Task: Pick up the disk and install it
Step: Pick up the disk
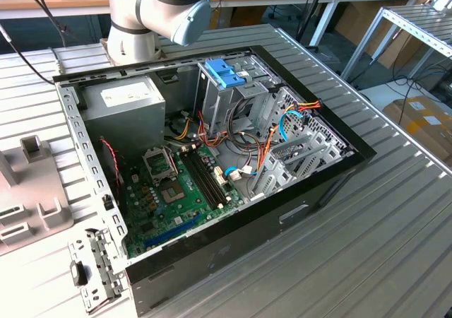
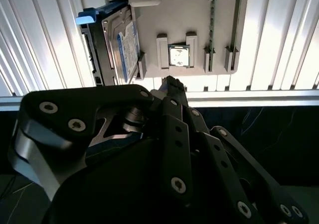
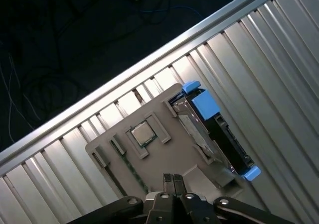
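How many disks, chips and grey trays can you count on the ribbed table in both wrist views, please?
Disk: 1
Chip: 1
Tray: 1
Total: 3
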Robot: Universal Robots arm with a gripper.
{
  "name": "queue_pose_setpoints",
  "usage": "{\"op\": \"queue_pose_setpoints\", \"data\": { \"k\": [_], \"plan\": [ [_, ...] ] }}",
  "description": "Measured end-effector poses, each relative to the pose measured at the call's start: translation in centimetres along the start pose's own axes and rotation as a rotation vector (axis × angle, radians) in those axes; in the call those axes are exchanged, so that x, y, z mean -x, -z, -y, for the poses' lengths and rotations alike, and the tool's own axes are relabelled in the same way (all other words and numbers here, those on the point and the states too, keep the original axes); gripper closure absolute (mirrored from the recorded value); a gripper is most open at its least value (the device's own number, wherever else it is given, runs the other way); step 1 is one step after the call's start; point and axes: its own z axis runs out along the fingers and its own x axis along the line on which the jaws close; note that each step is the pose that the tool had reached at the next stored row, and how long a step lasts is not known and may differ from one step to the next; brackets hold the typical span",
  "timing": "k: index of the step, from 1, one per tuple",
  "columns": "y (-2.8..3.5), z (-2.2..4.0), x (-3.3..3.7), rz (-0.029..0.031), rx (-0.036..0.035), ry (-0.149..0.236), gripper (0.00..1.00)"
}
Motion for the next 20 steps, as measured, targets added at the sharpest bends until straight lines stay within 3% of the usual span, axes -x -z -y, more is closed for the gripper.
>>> {"op": "queue_pose_setpoints", "data": {
  "k": [20],
  "plan": [
    [0.00, 0.00, 0.00, -0.0050, 0.0028, 0.115, 0.89]
  ]
}}
